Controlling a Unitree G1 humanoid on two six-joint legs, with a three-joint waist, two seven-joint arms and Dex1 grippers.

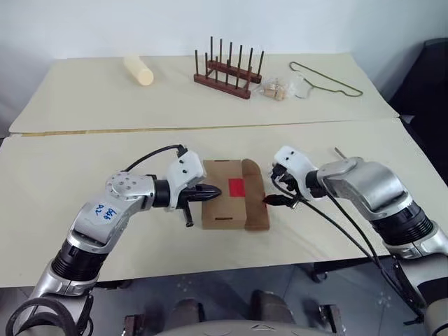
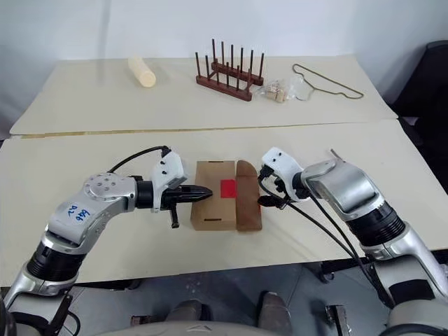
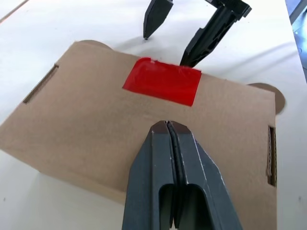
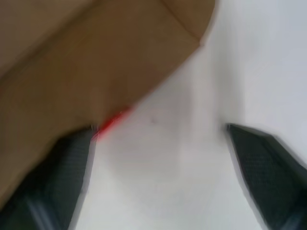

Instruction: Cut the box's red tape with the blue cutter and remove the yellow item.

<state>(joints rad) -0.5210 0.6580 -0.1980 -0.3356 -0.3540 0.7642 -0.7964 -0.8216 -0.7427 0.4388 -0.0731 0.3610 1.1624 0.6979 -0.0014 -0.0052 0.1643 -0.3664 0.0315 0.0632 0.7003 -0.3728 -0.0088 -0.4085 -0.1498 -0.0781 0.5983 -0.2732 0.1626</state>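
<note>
The brown cardboard box (image 1: 222, 206) lies in the middle of the near table, its side flap (image 1: 255, 203) folded out to the right. The red tape (image 1: 235, 187) sits on the lid by that flap's edge and shows large in the left wrist view (image 3: 162, 80). My left gripper (image 1: 215, 191) is shut and empty, with its tips (image 3: 166, 127) over the lid just left of the tape. My right gripper (image 1: 274, 201) is open at the box's right side, its fingers (image 4: 268, 167) straddling the flap's edge. The blue cutter and the yellow item are out of view.
On the far table lie a cream cylinder (image 1: 138, 70), a wooden peg rack (image 1: 229, 70), a small clear bag (image 1: 274, 91) and a wire hanger (image 1: 325, 77). A seam (image 1: 140, 130) divides the two tables. A thin rod (image 1: 339, 151) pokes up behind my right arm.
</note>
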